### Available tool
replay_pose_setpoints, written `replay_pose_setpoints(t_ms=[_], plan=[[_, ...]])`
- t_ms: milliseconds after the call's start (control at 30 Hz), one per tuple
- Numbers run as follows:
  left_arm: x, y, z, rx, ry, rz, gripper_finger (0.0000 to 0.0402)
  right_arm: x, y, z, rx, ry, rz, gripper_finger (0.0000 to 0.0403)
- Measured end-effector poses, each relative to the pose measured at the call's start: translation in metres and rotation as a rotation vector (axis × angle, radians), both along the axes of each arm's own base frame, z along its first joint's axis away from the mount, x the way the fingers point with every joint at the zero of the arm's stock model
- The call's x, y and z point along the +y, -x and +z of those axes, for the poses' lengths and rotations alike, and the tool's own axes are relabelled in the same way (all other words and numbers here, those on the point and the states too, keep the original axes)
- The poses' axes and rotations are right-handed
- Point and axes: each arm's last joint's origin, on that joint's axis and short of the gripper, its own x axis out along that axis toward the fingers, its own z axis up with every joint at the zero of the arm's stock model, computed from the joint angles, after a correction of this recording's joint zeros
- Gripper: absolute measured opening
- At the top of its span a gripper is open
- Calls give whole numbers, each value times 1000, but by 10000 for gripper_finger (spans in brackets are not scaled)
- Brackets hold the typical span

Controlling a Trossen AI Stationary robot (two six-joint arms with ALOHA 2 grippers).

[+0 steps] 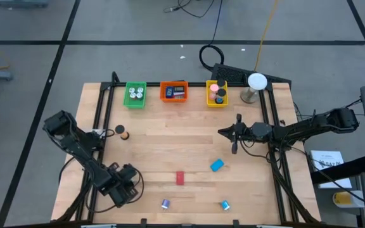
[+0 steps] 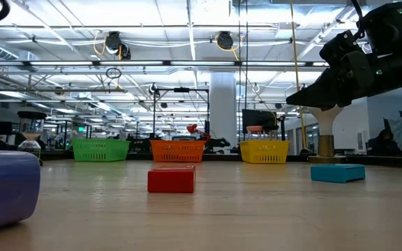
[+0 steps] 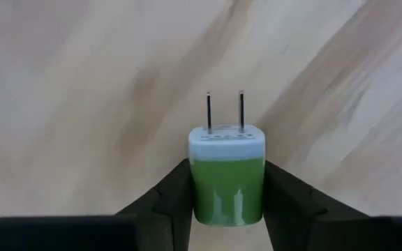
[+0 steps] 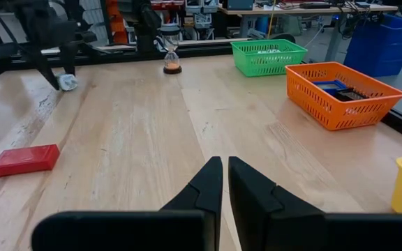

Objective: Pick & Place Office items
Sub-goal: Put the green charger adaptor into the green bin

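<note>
My left gripper [image 1: 129,182] is at the table's near left and is shut on a green charger plug with a white cap and two prongs [image 3: 227,183]. My right gripper [image 1: 234,134] hovers right of the table's middle, shut and empty [image 4: 225,183]. A red block [image 1: 180,178], a blue block [image 1: 217,165], a purple charger plug and a blue charger plug lie flat on the wood. A small hourglass-like piece [image 1: 124,133] stands at the left. The red block [image 2: 171,178] and blue block [image 2: 337,172] also show in the low view. My left gripper pinches the charger's green body [image 3: 208,199] between its two fingers [image 3: 175,199], one on each flat side. The white capped end with the prongs [image 3: 225,111] points away past the fingertips. Whether the charger is clear of the wood cannot be told.
A green tray [image 1: 135,95], an orange tray [image 1: 174,92] and a yellow tray [image 1: 217,94] stand along the far edge, each with pieces inside. A white ball on a stand [image 1: 256,82] is at the far right corner. Bare wood lies across the table's middle.
</note>
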Motion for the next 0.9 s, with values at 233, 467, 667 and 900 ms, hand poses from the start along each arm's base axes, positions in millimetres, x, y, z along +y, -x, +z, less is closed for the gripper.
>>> replay_pose_setpoints(t_ms=[233, 467, 667, 900], plan=[[8, -24, 18, -440, -330, -179, 134, 0, 0, 0, 0, 0, 0, 15], [31, -68, 8, -760, -476, -372, 134, 0, 0, 0, 0, 0, 1, 15], [90, -75, -5, -1062, -510, -446, 134, 0, 0, 0, 0, 0, 1, 15], [129, -104, -18, -1154, -544, -577, 134, 2, -2, -2, -3, -9, 57, 15]])
